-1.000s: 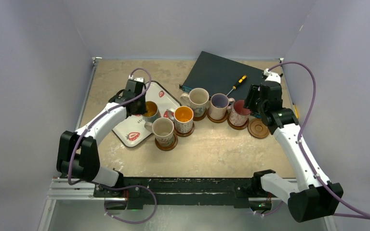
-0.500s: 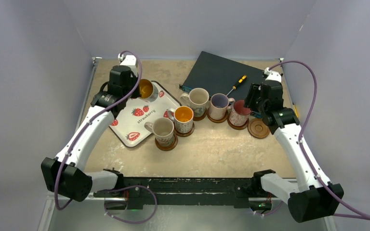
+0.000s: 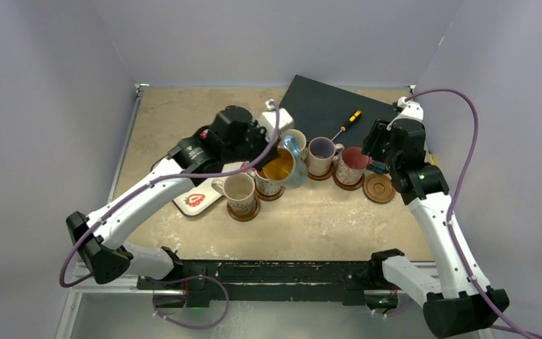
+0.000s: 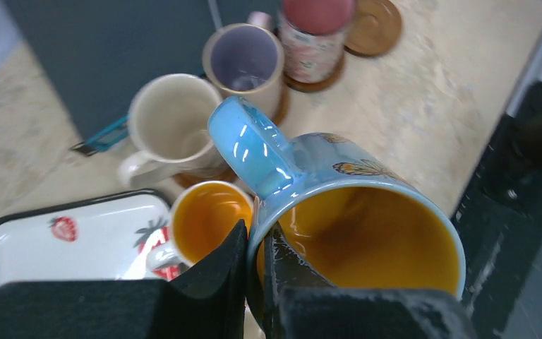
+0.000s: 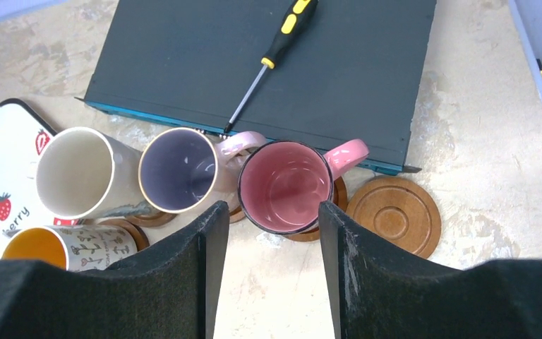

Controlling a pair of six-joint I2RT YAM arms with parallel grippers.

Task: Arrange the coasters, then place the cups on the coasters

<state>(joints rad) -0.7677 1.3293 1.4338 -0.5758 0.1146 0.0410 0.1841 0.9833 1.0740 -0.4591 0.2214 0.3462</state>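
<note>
One blue mug aloft — left end effector pinching its rim, right end effector spread

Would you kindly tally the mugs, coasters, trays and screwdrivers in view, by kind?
mugs: 6
coasters: 6
tray: 1
screwdriver: 1
Total: 14

Bare coaster lies open between pink cup and right arm.
</note>
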